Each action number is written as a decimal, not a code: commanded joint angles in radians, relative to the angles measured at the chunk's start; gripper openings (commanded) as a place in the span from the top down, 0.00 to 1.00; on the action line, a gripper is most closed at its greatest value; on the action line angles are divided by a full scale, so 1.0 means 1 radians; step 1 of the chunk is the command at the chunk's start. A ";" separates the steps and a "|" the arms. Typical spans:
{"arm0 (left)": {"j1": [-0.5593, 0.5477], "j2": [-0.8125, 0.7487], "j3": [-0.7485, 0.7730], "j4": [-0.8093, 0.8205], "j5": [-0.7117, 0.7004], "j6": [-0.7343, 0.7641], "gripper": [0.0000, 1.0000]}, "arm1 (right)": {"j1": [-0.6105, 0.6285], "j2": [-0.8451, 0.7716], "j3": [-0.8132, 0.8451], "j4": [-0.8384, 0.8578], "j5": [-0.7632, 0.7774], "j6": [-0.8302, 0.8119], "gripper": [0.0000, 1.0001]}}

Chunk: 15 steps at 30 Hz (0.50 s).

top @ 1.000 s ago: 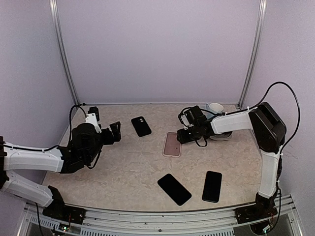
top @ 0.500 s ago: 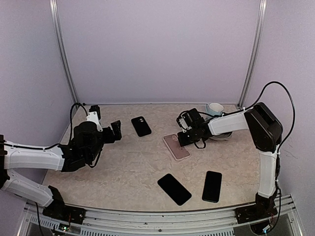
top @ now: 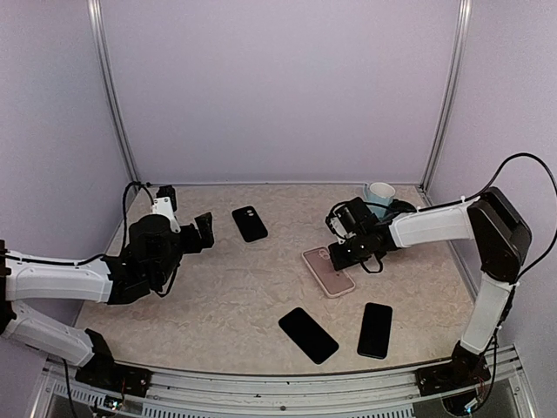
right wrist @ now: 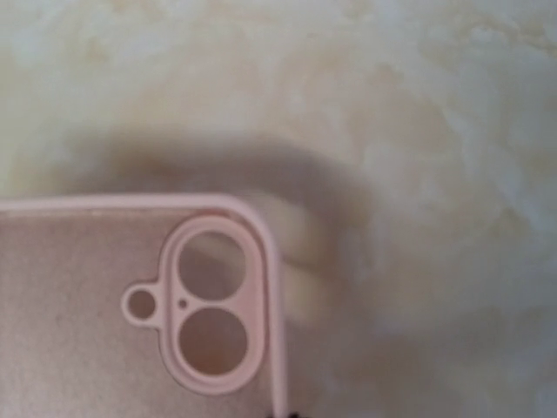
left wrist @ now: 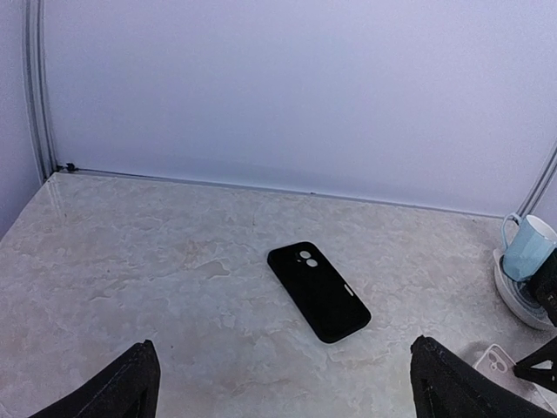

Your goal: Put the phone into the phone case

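1. Top external view: the pink phone case [top: 329,272] is being moved by the right gripper, flat on the table [top: 235,300] or just above it, right of centre. Its long axis is slanted, running far-left to near-right.
2. The right gripper [top: 341,254] sits at the case's far end, touching it. The right wrist view shows only the camera hole and rim of that end, no fingers. They are clenched, most likely on the rim.
3. The left gripper [top: 206,231] hangs over the left side, well apart from the case. Its fingers [left wrist: 130,383] are spread and grasp nothing. It faces the far phone [left wrist: 318,291], which is black, lies lens side up and sits near the far edge.
4. Two more black phones lie by the near edge. The middle phone [top: 307,334] is just near-left of the case's near end. The right phone [top: 375,330] is beside it, with its axis almost front-to-back.
5. Judgement: both near phones lie toward the near edge from the right fingers, beyond the case's near end.
   - The right arm is nearer to those two phones.
   - The left arm is nearer to the far phone.
   - Whichever phone is picked will likely need turning to match the case's slant, lens end toward the camera hole.
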 commanded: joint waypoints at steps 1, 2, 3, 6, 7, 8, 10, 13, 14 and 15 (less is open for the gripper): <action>-0.008 0.007 0.035 -0.004 -0.001 0.018 0.01 | 0.021 -0.030 -0.029 -0.003 0.040 0.030 1.00; -0.009 0.010 0.038 -0.004 0.000 0.019 0.01 | 0.021 -0.018 -0.026 -0.008 0.047 0.029 1.00; -0.009 0.014 0.040 -0.005 0.001 0.019 0.01 | 0.022 -0.005 -0.019 -0.016 0.050 0.030 1.00; -0.013 0.013 0.041 -0.009 0.001 0.017 0.01 | 0.022 0.021 -0.007 -0.018 0.035 0.029 1.00; -0.015 0.011 0.039 -0.009 -0.001 0.017 0.01 | 0.023 0.023 -0.006 -0.018 0.031 0.029 1.00; -0.015 0.008 0.037 -0.011 -0.004 0.018 0.01 | 0.024 0.024 -0.004 -0.018 0.034 0.030 1.00; -0.016 0.004 0.032 -0.013 -0.010 0.018 0.01 | 0.028 0.023 -0.001 -0.026 0.050 0.030 1.00; -0.016 -0.003 0.028 -0.014 -0.010 0.020 0.01 | 0.033 0.022 0.006 -0.037 0.062 0.028 0.93; -0.016 -0.004 0.028 -0.013 -0.010 0.021 0.01 | 0.035 0.021 0.009 -0.041 0.062 0.026 0.86; -0.016 -0.005 0.030 -0.013 -0.010 0.024 0.01 | 0.035 0.021 0.011 -0.046 0.065 0.026 0.79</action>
